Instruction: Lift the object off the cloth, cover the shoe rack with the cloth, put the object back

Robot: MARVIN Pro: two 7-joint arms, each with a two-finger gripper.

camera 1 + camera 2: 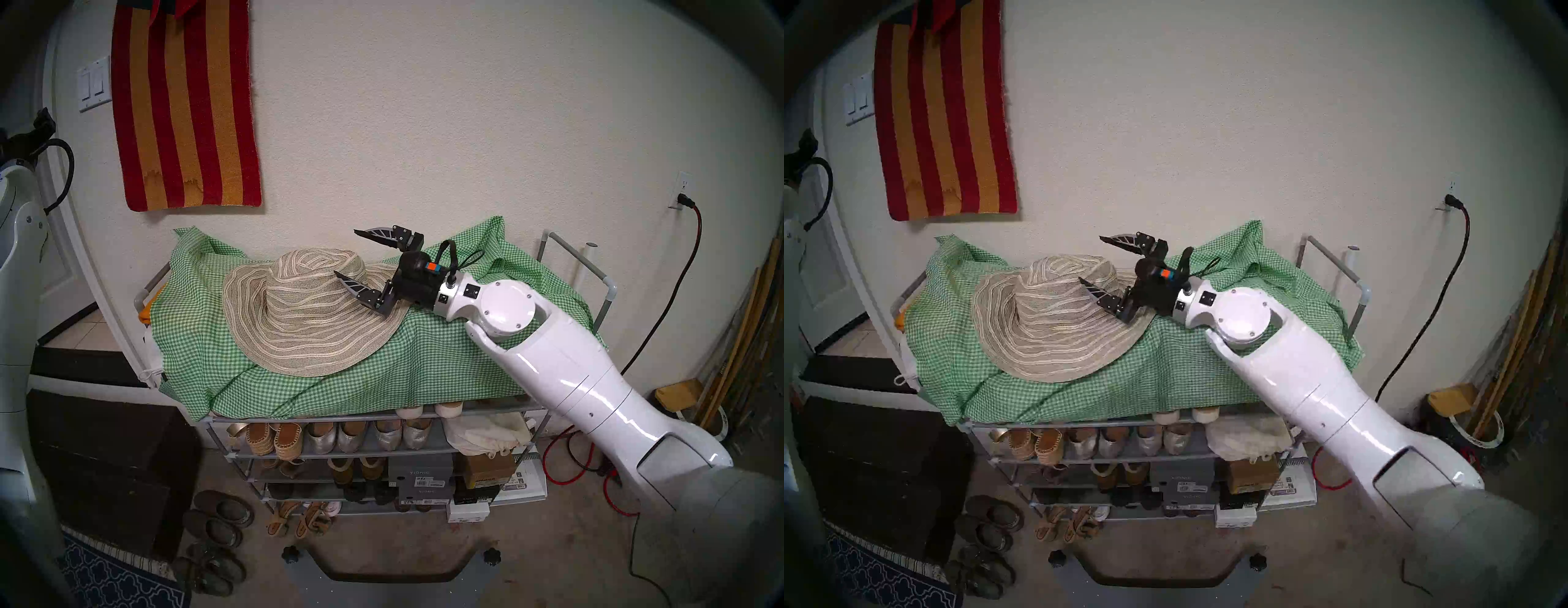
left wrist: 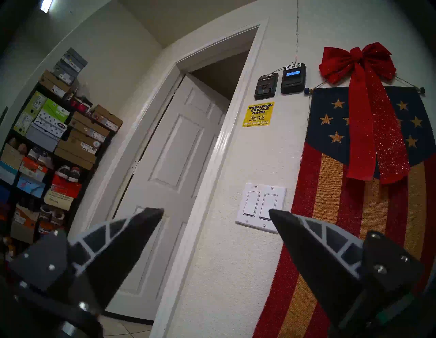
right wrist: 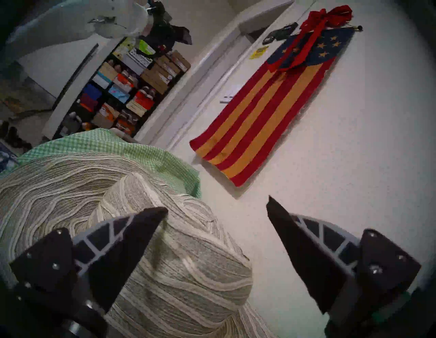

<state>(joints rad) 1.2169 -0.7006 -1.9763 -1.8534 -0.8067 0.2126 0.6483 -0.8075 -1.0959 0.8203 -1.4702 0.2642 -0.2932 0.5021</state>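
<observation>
Gaping wide, right pincer [image 1: 344, 252] empty, lower finger over hat [image 1: 305, 314] crown; left pincer [image 2: 215, 210] open, empty.

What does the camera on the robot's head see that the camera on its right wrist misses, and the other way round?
Only the head view shows the grey metal shoe rack with its shelves of shoes, and the red cable. Only the right wrist view shows the red bow and the dark shelf of shoeboxes. Both show the woven striped sun hat on the green-and-white checked cloth, the open right gripper and the red-and-orange striped hanging.
</observation>
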